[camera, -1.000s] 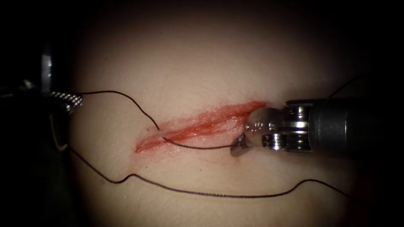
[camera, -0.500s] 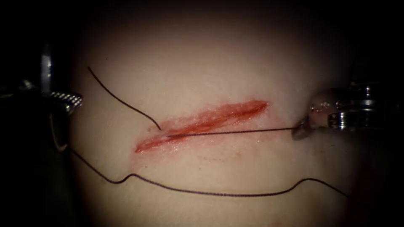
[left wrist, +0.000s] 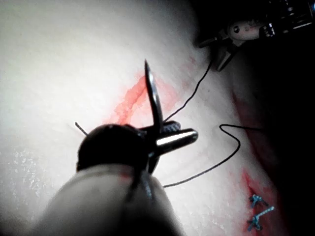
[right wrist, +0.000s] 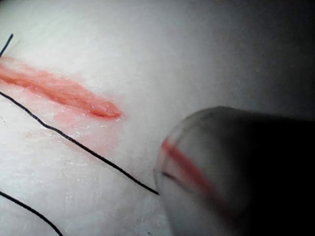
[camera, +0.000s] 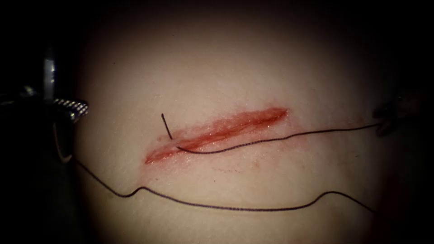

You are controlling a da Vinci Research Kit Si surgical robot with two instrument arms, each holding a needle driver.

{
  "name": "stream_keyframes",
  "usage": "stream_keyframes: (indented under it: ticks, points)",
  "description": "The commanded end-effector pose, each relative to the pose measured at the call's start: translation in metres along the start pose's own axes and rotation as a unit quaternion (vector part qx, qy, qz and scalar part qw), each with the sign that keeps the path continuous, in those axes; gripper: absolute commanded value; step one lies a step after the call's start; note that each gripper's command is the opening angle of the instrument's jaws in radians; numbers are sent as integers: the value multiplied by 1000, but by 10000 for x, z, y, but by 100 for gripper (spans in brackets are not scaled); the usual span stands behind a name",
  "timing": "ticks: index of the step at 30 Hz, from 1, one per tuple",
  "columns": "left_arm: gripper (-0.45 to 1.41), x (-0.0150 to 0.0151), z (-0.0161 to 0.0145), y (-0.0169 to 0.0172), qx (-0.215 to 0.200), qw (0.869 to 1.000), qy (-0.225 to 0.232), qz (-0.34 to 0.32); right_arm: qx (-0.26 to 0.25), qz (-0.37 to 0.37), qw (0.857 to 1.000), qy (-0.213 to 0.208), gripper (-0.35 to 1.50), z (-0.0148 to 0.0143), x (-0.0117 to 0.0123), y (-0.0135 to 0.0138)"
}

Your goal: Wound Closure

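Note:
The cut [camera: 217,131] runs slantwise across the tissue [camera: 217,68], red and wet. Dark thread [camera: 280,137] enters it near its left end, and a short tail [camera: 165,124] stands up on the left side. From the cut the thread lies slack to the right, up to my right tool [camera: 384,124]. That tool's [left wrist: 210,56] jaws stand spread, with the thread's end beside them. At the far left my left tool [camera: 74,110] is off the tissue. Its jaws [left wrist: 172,137] are shut on the curved needle [left wrist: 153,93] near mid-curve, with the needle out of the tissue.
A long strand of the thread [camera: 226,208] snakes across the tissue below the cut, from the left tool's side to the right edge. A second red cut with blue stitch ends [left wrist: 256,212] lies farther off.
My right tool drew the thread to the right through the cut, shrinking the left tail from a long curve to a stub. The taut thread has gone slack and the right jaws have spread.

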Motion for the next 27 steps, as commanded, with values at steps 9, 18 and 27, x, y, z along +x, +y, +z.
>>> stream_keyframes:
  ticks: [9, 18, 27]
  points:
    - [-45, -3, 5, -5, 0, 1000, 0, 0, 19, 42, 995, 87, 121, -84, 103, -28]
    - [-45, -2, 5, -6, 1, 1000, 1, 0, 122, 158, 947, 250, 93, -7, 237, -58]
    - [-45, -3, 6, -6, 1, 1000, 1, 0, 149, 216, 912, 316, 99, 56, 284, -36]
